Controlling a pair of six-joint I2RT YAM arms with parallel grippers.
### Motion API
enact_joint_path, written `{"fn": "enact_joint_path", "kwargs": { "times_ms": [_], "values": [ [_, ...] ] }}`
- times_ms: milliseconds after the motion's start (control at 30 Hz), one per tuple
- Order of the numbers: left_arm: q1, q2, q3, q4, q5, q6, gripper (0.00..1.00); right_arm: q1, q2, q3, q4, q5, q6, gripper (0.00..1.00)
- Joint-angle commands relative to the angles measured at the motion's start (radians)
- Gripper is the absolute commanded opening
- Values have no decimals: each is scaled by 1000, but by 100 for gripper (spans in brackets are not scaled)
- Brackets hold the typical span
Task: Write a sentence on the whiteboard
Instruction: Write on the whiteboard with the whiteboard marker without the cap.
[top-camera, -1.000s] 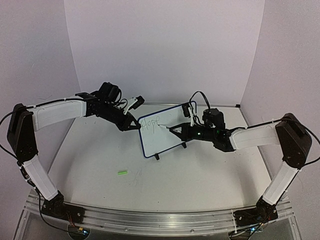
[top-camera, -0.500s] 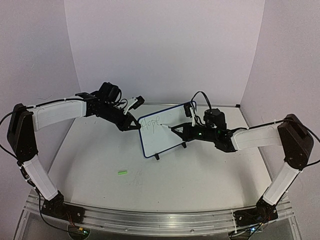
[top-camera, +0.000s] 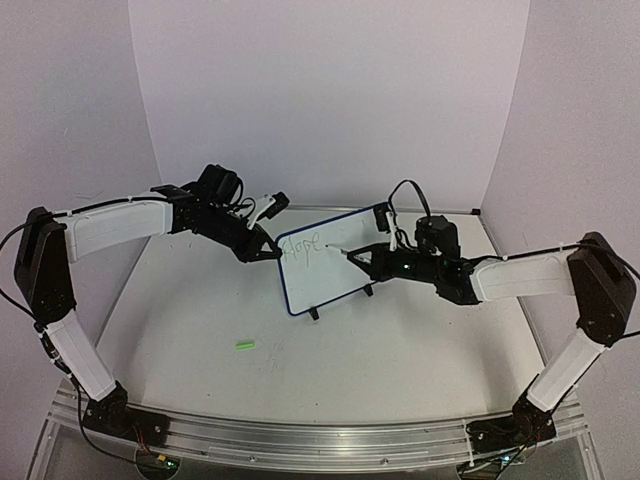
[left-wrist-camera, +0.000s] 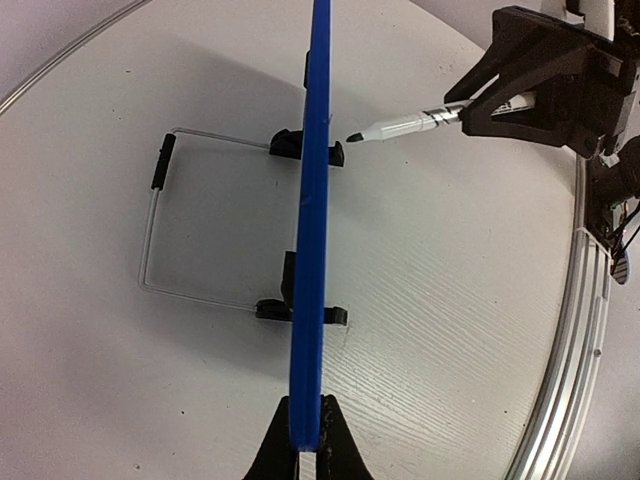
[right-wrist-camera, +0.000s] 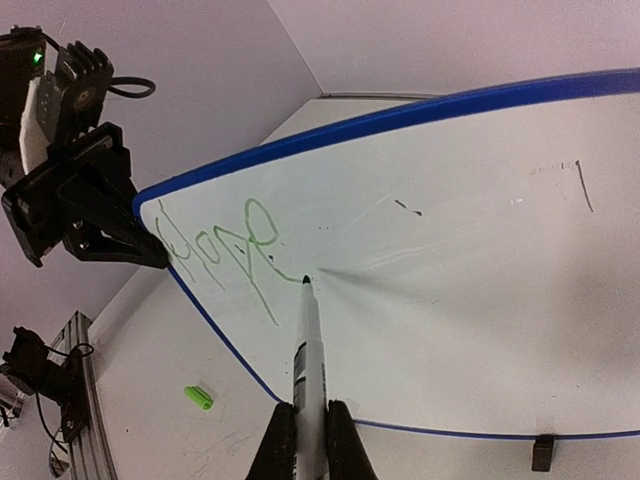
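— Green scrawl (right-wrist-camera: 225, 245) reads clearest from our right wrist: the right gripper (right-wrist-camera: 303, 432) clamps a marker (right-wrist-camera: 308, 345), tip at the whiteboard (right-wrist-camera: 470, 230).
— Our left wrist alone shows it edge-on, pinched by the left gripper (left-wrist-camera: 305, 452), wire stand (left-wrist-camera: 150, 240) on the table (left-wrist-camera: 450, 300).

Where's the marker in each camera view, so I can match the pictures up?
Top external: the marker sits just right of centre, tip at the whiteboard face.
Left wrist: the marker is upper right, pointing left toward the whiteboard, seen edge-on.
Right wrist: the marker rises from bottom centre, tip at the whiteboard by the green writing.
Shared landmark: the whiteboard's blue rim, in all three.
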Motion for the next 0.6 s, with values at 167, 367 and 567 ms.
{"fn": "enact_joint_path", "kwargs": {
  "times_ms": [167, 367, 567],
  "values": [
    [-8, 18, 14, -42, -27, 25, 0, -12, -172, -62, -67, -48, 3, 0],
    [-8, 15, 14, -43, -22, 24, 0, -60, -187, -77, -74, -111, 4, 0],
    [-8, 11, 13, -43, -22, 23, 0, -105, -160, -42, -69, -176, -5, 0]
  ]
}}
